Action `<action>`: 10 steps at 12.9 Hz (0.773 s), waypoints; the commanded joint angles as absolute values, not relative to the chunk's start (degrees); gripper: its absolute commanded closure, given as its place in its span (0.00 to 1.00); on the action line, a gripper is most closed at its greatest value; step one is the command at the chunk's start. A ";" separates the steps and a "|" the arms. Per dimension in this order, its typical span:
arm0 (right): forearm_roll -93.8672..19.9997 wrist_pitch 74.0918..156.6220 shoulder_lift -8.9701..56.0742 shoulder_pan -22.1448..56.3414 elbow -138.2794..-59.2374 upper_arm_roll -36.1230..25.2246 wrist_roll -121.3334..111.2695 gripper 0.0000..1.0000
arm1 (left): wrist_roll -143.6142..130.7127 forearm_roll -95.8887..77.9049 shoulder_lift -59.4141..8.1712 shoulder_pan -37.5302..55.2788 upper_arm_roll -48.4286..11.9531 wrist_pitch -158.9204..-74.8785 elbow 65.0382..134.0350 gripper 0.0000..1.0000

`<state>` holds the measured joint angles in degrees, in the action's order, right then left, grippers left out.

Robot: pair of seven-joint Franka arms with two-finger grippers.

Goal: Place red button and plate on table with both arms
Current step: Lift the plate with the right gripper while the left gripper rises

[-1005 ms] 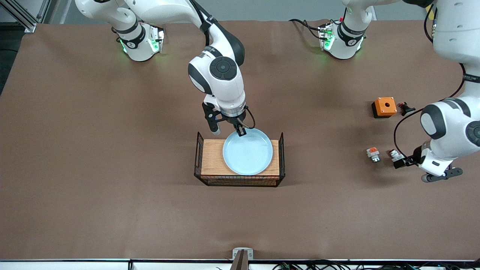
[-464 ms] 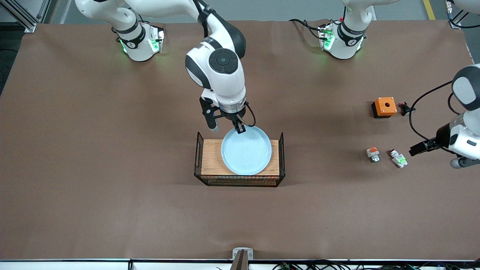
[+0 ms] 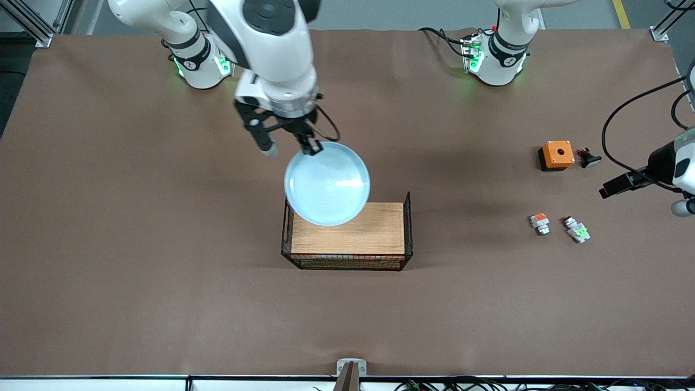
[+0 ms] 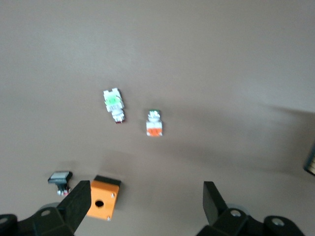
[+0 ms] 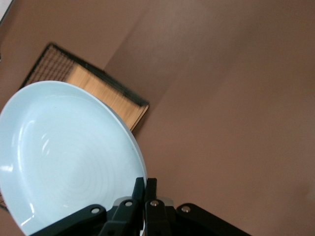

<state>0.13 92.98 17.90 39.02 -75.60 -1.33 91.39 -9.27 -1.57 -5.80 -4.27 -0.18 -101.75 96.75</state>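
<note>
**Plate up in the air, red button lying on the table**

The right gripper [image 3: 310,145] is pinching the rim of the plate [image 3: 327,183] with its fingers squeezed tight — the plate is hanging tilted over the wire rack [image 3: 347,236]. The red button [image 3: 577,230] is lying on the table [image 3: 136,244] just beside the orange-topped part [image 3: 539,223], toward the left arm's end. The left gripper [image 4: 145,204] is hanging above that spot with its fingers spread wide — holding nothing.

A wire rack [image 3: 347,236] sits mid-counter. Toward the left arm's end: orange box [image 3: 557,155], black button [image 3: 588,158] at its 3 o'clock, and what looks like an orange-topped switch [image 3: 539,223] at its 6.
</note>
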 commanded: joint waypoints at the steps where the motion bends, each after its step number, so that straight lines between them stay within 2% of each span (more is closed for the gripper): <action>1: -0.70 88.52 15.04 32.20 -77.43 -0.62 75.22 1.00 | -9.67 -2.20 -4.49 -4.48 -2.63 -97.21 93.08 0.00; 3: -0.70 86.58 13.89 26.92 -78.56 -0.62 62.29 1.00 | -9.76 -1.85 -3.87 -4.39 -4.82 -95.20 91.24 0.00; 7: -0.70 88.68 11.25 15.32 -85.16 -0.62 34.62 1.00 | -9.58 -1.67 -4.31 -4.39 -6.24 -91.05 85.61 0.00; 10: -0.70 95.33 11.34 8.02 -90.94 -0.70 16.30 1.00 | -9.49 -1.41 -4.04 -4.31 -6.42 -89.49 84.90 0.00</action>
